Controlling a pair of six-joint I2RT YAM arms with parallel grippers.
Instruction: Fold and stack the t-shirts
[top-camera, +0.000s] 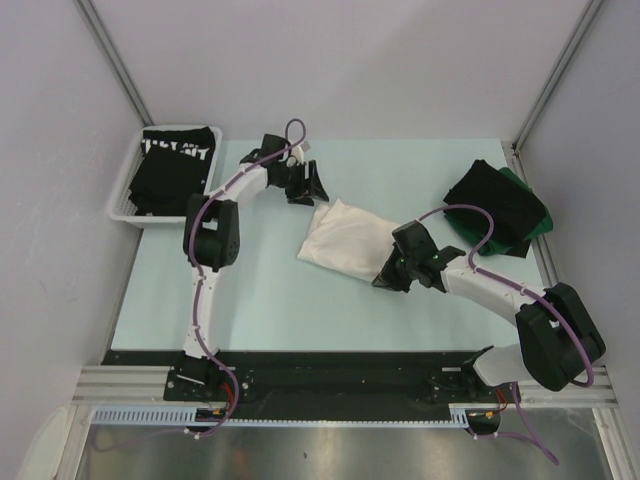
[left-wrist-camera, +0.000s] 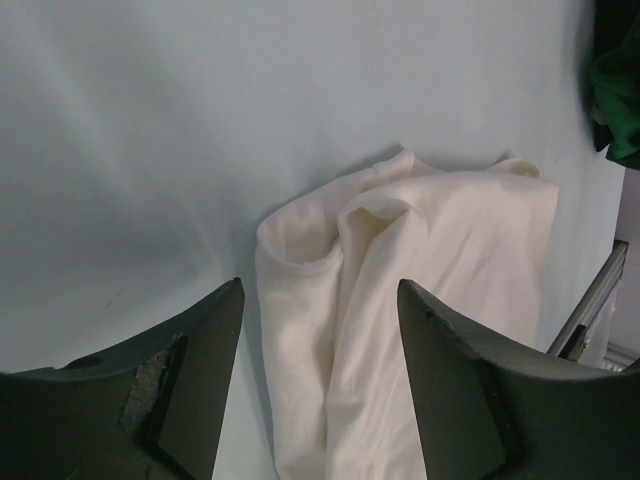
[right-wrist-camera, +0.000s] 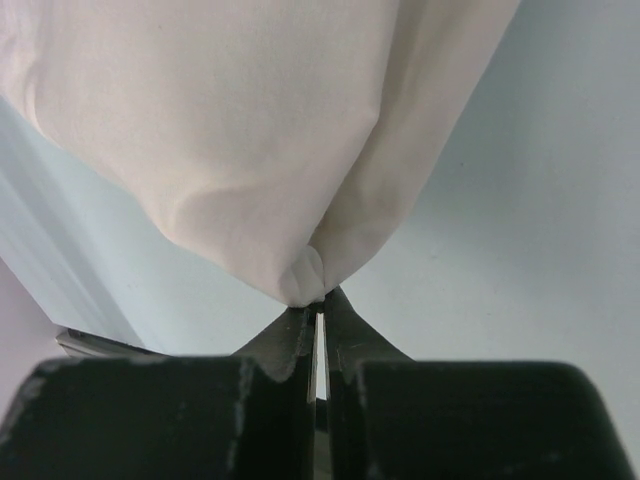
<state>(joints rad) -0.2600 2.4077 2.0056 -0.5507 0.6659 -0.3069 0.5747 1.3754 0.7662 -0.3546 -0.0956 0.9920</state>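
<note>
A white t-shirt (top-camera: 340, 235) lies folded in a loose bundle in the middle of the table, print side hidden. My left gripper (top-camera: 310, 190) hangs open just over its far left end; in the left wrist view the cloth (left-wrist-camera: 420, 260) lies below and between the spread fingers of the gripper (left-wrist-camera: 320, 290), not pinched. My right gripper (top-camera: 385, 275) is at the shirt's near right corner, shut on a small pinch of the white cloth (right-wrist-camera: 250, 150) at its tips (right-wrist-camera: 318, 300). A black t-shirt (top-camera: 495, 200) lies on a dark green one (top-camera: 535, 215) at the right.
A white mesh basket (top-camera: 125, 205) at the far left corner holds a black t-shirt with white lettering (top-camera: 175, 165). The dark green cloth (left-wrist-camera: 620, 90) shows at the left wrist view's right edge. Grey walls enclose the table on three sides.
</note>
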